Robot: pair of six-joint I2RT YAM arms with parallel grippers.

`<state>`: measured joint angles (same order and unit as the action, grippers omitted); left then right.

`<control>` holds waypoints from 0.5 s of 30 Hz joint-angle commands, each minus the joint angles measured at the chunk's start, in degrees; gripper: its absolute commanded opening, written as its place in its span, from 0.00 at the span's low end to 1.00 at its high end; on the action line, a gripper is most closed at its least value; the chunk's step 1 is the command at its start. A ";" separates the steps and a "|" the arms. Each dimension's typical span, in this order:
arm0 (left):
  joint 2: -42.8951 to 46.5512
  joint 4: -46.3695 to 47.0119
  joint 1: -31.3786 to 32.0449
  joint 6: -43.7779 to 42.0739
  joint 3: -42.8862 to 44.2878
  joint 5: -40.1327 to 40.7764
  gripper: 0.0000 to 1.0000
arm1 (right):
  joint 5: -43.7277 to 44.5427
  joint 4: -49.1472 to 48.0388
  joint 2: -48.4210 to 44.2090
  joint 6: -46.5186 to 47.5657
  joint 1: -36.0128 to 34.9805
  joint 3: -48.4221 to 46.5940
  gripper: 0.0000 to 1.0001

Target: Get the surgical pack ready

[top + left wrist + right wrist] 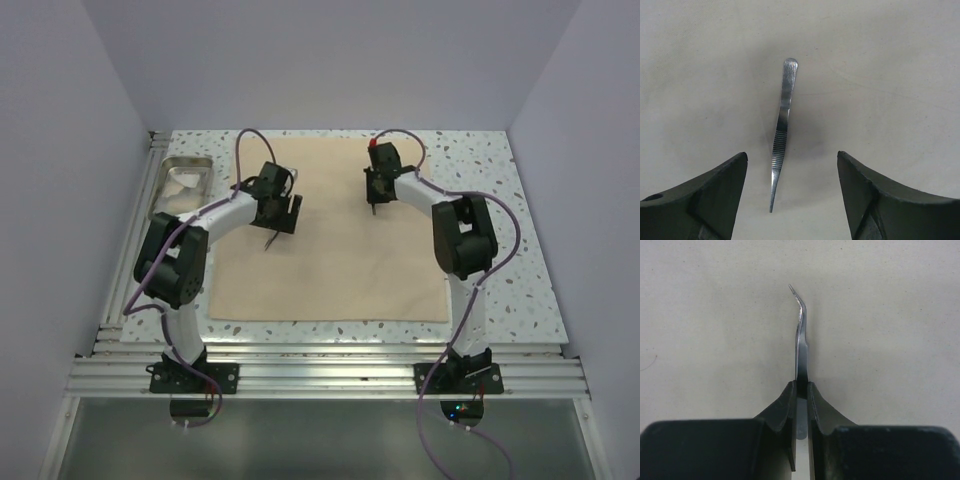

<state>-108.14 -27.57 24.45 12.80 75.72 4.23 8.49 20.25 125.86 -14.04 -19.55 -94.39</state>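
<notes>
Right gripper: fingers pinched narrow on the bent-tip steel tweezers, whose tip points away from the wrist.

Left gripper: fingers spread wide, gripping nothing. The straight steel forceps, ribbed at the grip, lie between them and touch neither.

Large plain tan cloth sheet: spread flat on the white speckled table, beneath both grippers.

Small rectangular steel tray: on the table at the far left corner, just beside the cloth's edge, with a white item lying in it.
</notes>
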 commanded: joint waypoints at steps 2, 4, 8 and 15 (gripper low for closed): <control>-1.72 -1.25 0.16 -0.32 1.27 -0.45 0.73 | -1.98 -3.46 -7.46 -1.16 0.04 2.89 0.00; -2.51 -1.69 0.16 -0.05 1.79 -0.10 0.66 | -2.60 -4.42 -8.70 -1.42 0.04 4.21 0.00; -4.44 -2.22 0.16 0.56 2.59 1.04 0.42 | -2.86 -5.13 -11.51 -1.51 0.04 5.79 0.00; -6.47 -4.94 0.08 1.26 5.57 2.71 0.21 | -4.01 -4.87 -14.06 -1.51 0.04 6.15 0.00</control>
<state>-113.84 -29.85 24.51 13.10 78.72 5.52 5.82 17.26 115.20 -14.61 -19.55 -88.47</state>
